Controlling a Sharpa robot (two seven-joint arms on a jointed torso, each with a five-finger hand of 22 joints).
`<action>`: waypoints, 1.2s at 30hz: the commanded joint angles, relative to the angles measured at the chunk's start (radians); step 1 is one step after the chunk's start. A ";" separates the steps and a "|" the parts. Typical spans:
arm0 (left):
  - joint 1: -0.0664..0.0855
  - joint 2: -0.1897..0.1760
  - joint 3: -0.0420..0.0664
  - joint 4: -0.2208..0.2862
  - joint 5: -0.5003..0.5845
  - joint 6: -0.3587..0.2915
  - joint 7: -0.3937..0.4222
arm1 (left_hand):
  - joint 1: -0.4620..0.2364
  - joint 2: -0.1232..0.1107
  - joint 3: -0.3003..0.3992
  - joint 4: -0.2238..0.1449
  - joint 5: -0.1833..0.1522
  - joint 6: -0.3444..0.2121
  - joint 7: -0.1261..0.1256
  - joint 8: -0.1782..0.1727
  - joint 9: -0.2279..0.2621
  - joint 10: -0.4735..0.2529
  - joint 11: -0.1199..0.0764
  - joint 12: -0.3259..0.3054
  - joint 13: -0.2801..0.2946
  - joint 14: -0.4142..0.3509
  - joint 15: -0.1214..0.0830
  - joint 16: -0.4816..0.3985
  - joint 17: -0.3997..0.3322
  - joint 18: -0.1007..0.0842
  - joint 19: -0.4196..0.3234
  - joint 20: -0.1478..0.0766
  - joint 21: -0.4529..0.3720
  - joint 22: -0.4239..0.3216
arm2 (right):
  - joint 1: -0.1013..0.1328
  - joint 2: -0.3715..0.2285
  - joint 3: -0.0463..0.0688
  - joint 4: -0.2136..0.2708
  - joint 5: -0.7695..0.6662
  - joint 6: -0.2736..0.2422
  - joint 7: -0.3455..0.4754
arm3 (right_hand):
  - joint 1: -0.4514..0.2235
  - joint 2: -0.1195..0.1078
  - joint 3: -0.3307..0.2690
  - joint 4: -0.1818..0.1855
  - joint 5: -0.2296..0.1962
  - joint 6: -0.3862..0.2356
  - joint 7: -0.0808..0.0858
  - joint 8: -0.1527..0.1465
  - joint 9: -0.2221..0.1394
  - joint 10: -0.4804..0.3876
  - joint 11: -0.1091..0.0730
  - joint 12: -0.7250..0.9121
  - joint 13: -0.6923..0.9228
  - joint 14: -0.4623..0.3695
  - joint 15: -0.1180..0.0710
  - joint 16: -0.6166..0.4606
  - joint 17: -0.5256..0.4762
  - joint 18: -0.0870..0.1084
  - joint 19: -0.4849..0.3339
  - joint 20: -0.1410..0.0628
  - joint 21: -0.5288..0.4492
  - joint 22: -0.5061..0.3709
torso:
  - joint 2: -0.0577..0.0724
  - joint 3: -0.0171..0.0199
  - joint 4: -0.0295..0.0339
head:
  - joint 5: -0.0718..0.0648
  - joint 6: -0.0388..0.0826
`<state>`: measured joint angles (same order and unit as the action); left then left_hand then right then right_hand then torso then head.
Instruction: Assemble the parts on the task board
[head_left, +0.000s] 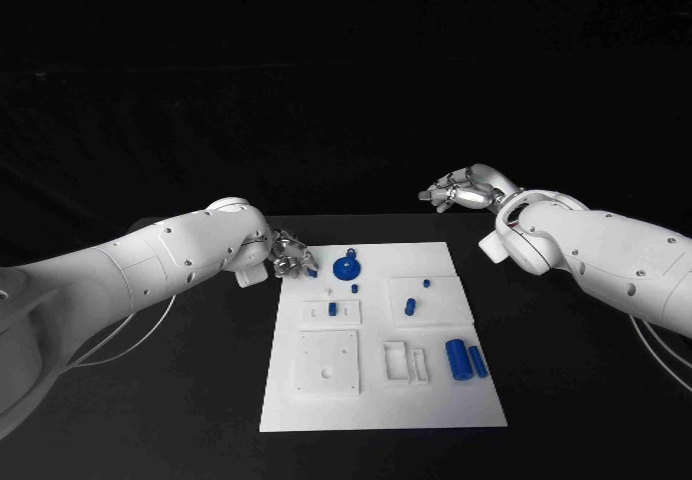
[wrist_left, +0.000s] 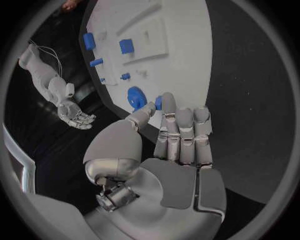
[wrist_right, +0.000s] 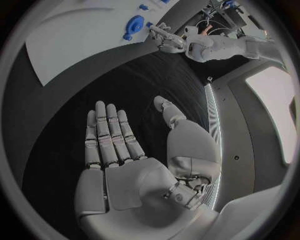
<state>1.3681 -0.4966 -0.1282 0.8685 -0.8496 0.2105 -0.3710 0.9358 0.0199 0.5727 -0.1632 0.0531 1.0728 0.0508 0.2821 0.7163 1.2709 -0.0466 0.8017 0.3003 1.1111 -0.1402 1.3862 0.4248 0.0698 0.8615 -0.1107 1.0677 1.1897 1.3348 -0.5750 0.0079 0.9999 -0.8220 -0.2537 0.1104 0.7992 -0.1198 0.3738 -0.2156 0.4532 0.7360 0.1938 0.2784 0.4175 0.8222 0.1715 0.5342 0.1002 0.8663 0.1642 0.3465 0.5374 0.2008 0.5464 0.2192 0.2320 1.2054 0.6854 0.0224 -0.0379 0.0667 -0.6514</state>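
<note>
The white task board (head_left: 378, 395) lies mid-table with blue parts on it: a round disc (head_left: 348, 268), several small pegs such as one (head_left: 410, 305), and two cylinders (head_left: 466, 359) side by side. My left hand (head_left: 289, 255) is at the board's far left corner. Its thumb and a fingertip pinch a small blue part (wrist_left: 159, 102) just beside the disc (wrist_left: 136, 97), with the other fingers straight. My right hand (head_left: 462, 190) hangs raised beyond the board's far right corner, palm flat and fingers apart (wrist_right: 109, 145), holding nothing.
White raised fixtures stand on the board: a square block (head_left: 329, 362) at the near left and slotted holders (head_left: 404, 360) beside it. Black table (head_left: 591, 400) surrounds the board on all sides. A thin cable (head_left: 130, 330) trails under my left arm.
</note>
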 joint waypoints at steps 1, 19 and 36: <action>-0.004 -0.006 -0.002 0.008 0.019 -0.042 0.009 | 0.010 0.002 0.020 -0.008 -0.001 0.025 0.004 0.015 0.001 0.018 -0.006 0.010 0.004 0.019 -0.017 0.011 0.004 -0.014 0.015 -0.124 0.010 0.005 | 0.000 0.001 0.001 -0.001 0.000 0.013 0.005 | -0.001 0.004 -0.001 0.007 0.007 -0.004 0.033 0.005 -0.001 0.005 0.005 -0.003 -0.001 -0.010 0.000 -0.005 -0.001 -0.007 -0.004 0.002 -0.007 0.001 | 0.000 -0.0001 -0.0001 | -0.001 -0.001; -0.004 -0.108 -0.001 0.188 0.030 -0.203 0.010 | -0.011 -0.021 0.068 -0.067 0.141 0.091 -0.026 0.045 -0.015 0.128 -0.038 0.029 0.019 0.119 -0.051 0.048 0.027 0.003 0.103 -0.153 0.051 0.024 | 0.000 -0.002 0.001 -0.002 0.000 0.015 0.005 | -0.007 0.008 -0.002 0.015 0.011 -0.005 0.034 0.005 -0.003 0.005 0.005 -0.004 -0.005 -0.010 0.001 -0.005 -0.002 -0.006 -0.005 0.002 -0.008 0.003 | -0.001 0.0006 0.0012 | 0.004 0.000; -0.004 -0.240 -0.020 0.454 -0.041 -0.319 0.002 | -0.020 -0.036 0.076 -0.077 0.211 0.113 -0.036 0.054 -0.022 0.147 -0.048 0.041 0.035 0.143 -0.061 0.060 0.043 0.009 0.129 -0.160 0.060 0.027 | 0.000 -0.009 0.001 -0.001 0.003 0.014 0.004 | -0.007 0.008 -0.001 0.017 0.012 -0.005 0.033 0.005 -0.003 0.005 0.005 -0.003 -0.006 -0.011 0.001 -0.006 -0.002 -0.006 -0.005 0.002 -0.009 0.003 | 0.000 -0.0013 0.0020 | 0.013 0.003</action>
<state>1.3643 -0.7332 -0.1474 1.3109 -0.8591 -0.0522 -0.3710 0.9046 -0.0192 0.5976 -0.1893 0.2604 1.1659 0.0295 0.2823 0.6950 1.3693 -0.0488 0.8366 0.3344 1.1963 -0.1437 1.4413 0.4665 0.0582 0.9848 -0.1484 1.1229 1.2163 1.3347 -0.5840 0.0078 0.9981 -0.8212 -0.2496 0.1101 0.7950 -0.1156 0.3737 -0.2045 0.4590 0.7362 0.1936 0.2784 0.4156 0.8222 0.1715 0.5342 0.0962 0.8626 0.1678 0.3464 0.5367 0.2008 0.5465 0.2192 0.2282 1.2074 0.6842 0.0226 -0.0356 0.0785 -0.6493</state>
